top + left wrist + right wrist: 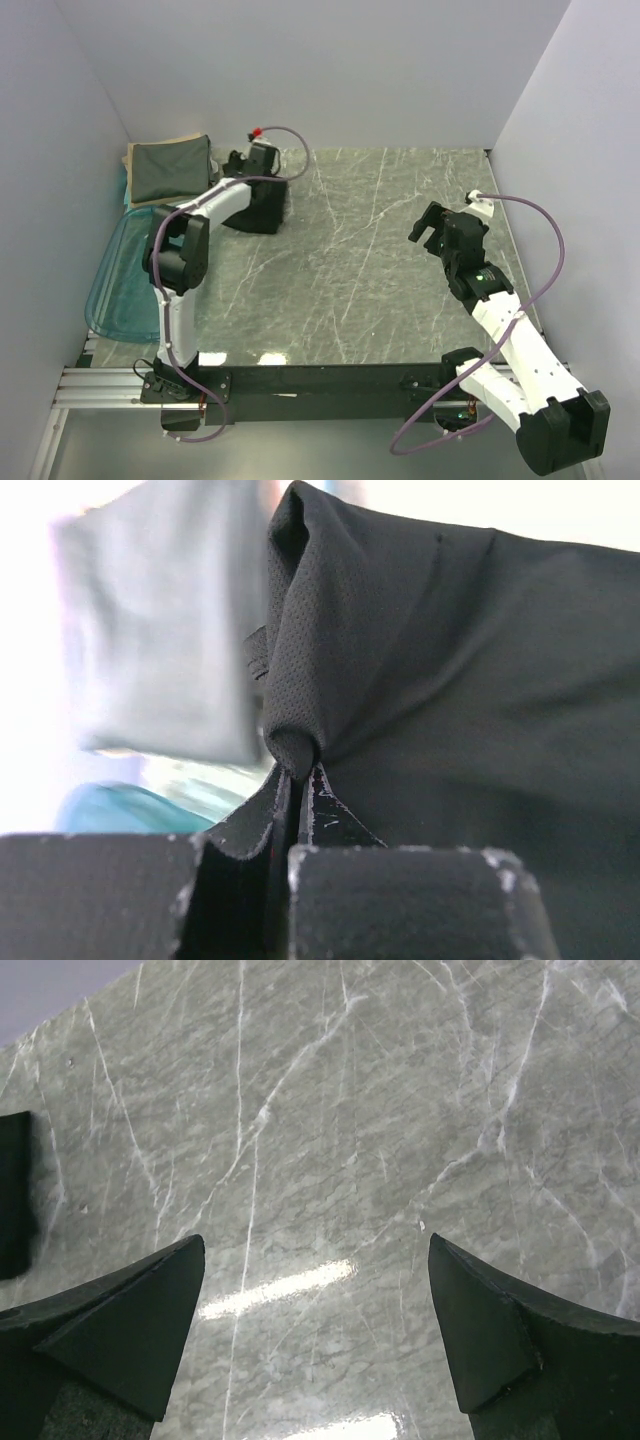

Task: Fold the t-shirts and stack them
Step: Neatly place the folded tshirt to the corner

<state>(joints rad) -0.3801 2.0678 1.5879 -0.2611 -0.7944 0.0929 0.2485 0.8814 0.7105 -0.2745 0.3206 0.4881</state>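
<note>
Left tool point(298, 770) is clamped together on a pinch of the black t-shirt point(450, 680), and my left wrist camera shows the fine mesh weave of the cloth bunched into a ridge rising from between the fingers. From the overhead camera I see what that close view hides: the black t-shirt point(262, 208) hangs from my left tool above the grey veined table point(380, 260) towards the far left, with my left arm stretched out over it. Just beside it, in the far left corner, a folded grey-green t-shirt point(170, 170) lies on top of a folded beige t-shirt point(190, 138), whose edges peek out around it. That pair sits at the far end of a clear blue tub point(115, 290), which runs along the left edge of the table; whether the stack rests inside it or on its rim I cannot tell. In the left wrist view the grey-green t-shirt point(160, 630) is only a blurred block behind the black cloth, with a smear of the blue tub point(120, 805) below it. Right tool point(428, 228) hangs above the right side of the table, well apart from the shirts. Its own camera shows the right tool point(315, 1240) with fingers spread wide and nothing between them but the table point(400, 1110), plus a sliver of black cloth point(12, 1195) at the left edge.
</note>
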